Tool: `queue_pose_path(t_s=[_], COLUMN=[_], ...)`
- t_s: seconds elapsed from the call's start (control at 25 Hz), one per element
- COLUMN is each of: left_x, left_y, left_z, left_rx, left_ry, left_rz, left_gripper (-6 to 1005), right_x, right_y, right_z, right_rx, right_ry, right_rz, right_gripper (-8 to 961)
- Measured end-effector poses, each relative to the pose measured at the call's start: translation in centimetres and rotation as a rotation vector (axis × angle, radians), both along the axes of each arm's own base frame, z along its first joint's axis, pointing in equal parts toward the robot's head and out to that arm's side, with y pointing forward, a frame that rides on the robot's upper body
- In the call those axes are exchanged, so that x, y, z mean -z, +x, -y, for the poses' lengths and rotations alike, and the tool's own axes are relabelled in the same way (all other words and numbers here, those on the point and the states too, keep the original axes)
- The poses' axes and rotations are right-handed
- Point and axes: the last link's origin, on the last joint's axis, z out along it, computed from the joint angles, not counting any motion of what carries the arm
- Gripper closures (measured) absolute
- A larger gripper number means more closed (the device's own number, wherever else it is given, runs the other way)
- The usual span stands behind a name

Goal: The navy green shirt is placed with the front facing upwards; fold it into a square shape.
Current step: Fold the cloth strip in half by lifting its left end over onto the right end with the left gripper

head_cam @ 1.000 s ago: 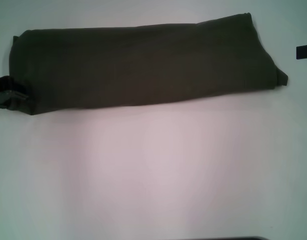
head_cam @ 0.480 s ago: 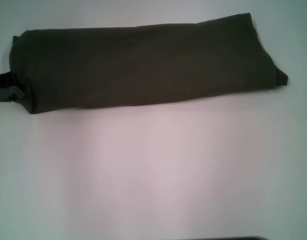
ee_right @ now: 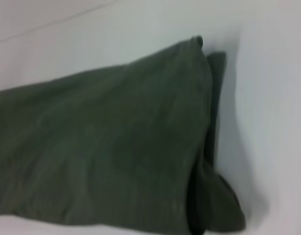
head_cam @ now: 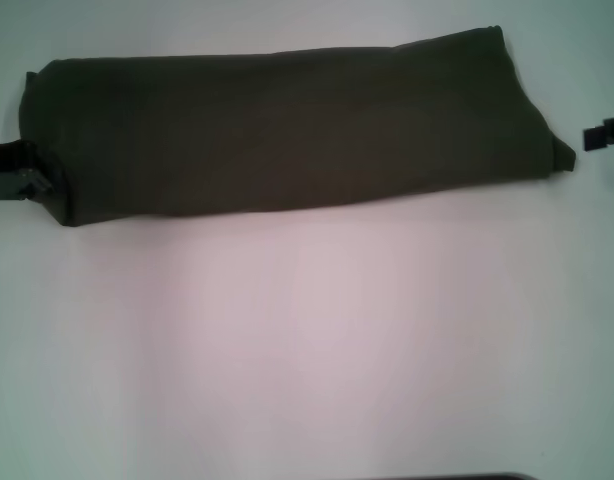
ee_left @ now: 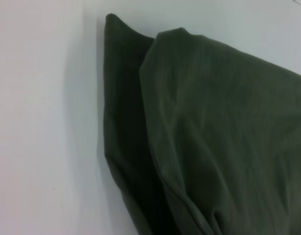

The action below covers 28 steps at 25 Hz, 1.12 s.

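The navy green shirt point(head_cam: 287, 125) lies folded into a long dark olive band across the far part of the white table point(head_cam: 307, 350), with no lettering or label showing. My left gripper point(head_cam: 15, 178) is at the band's near left corner, against the cloth. My right gripper point(head_cam: 605, 137) pokes in from the right edge, a short gap away from the small flap at the band's right end. The left wrist view shows the layered left end of the shirt point(ee_left: 214, 122). In the right wrist view the shirt's right end point(ee_right: 106, 147) lies flat with a flap sticking out.
The white table surface stretches bare from the shirt toward me. A dark strip point(head_cam: 447, 477) shows at the bottom edge of the head view.
The left gripper shifted slightly away from me along the shirt's left end. The right gripper left the head view half a second ago and is back, lower than before.
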Motion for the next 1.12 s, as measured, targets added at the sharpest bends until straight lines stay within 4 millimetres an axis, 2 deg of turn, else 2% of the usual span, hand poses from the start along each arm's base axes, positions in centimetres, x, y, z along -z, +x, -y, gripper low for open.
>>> queue_pose_path(t_s=[0.36, 0.76, 1.12], left_x=[0.2, 0.4, 0.5], left_y=[0.0, -0.1, -0.2], left_z=[0.1, 0.2, 0.1], left_rx=[0.000, 0.000, 0.002], left_ry=[0.004, 0.008, 0.008], left_rz=[0.005, 0.006, 0.004], left_gripper=[983, 982, 982], right_x=[3.4, 3.8, 5.4], right_y=[-0.6, -0.3, -0.4], right_z=[-1.6, -1.6, -2.0], right_rx=[0.007, 0.010, -0.001], right_ry=[-0.006, -0.005, 0.014], right_rz=[-0.009, 0.023, 0.034], right_gripper=[12, 12, 11])
